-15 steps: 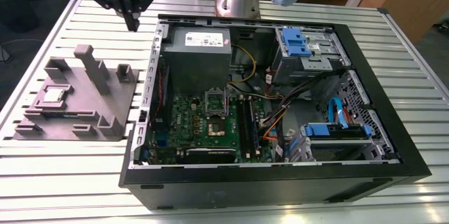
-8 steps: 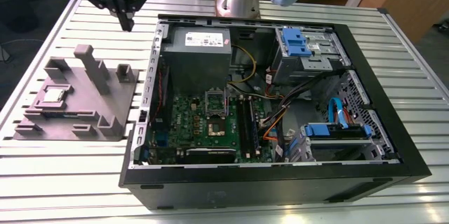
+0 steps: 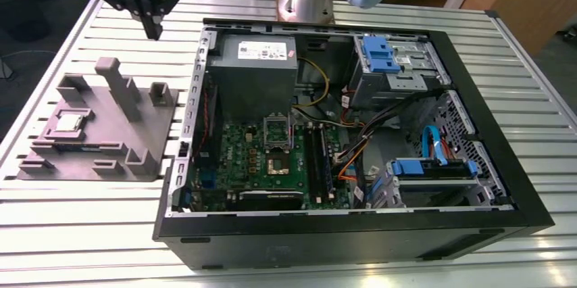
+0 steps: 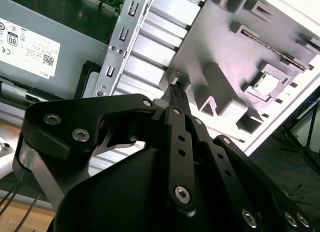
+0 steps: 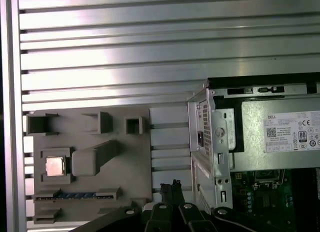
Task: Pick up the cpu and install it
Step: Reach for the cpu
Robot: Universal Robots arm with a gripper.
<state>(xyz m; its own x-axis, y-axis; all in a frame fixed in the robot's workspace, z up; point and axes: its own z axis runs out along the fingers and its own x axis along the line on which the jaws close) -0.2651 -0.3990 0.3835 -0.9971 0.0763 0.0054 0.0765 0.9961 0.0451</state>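
Note:
The cpu (image 3: 70,122) is a small silvery square chip lying in a recess of the grey holder block (image 3: 135,132), at the exterior view's left of the open computer case (image 3: 361,234). It also appears in both wrist views, as the cpu (image 5: 54,166) and the cpu (image 4: 266,83). My black gripper (image 3: 153,30) hangs high over the table behind the block, near the case's far corner. Its fingertips (image 4: 175,89) are together and hold nothing. On the green motherboard (image 3: 239,159) the socket (image 3: 277,163) has a dark centre, and its metal frame (image 3: 275,128) is raised.
A grey power supply (image 3: 253,65) with a white label fills the case's far corner, and drive bays with blue clips (image 3: 388,58) and cables take up its other side. A tall post rises from the holder block. The slatted metal table (image 3: 90,220) surrounds everything.

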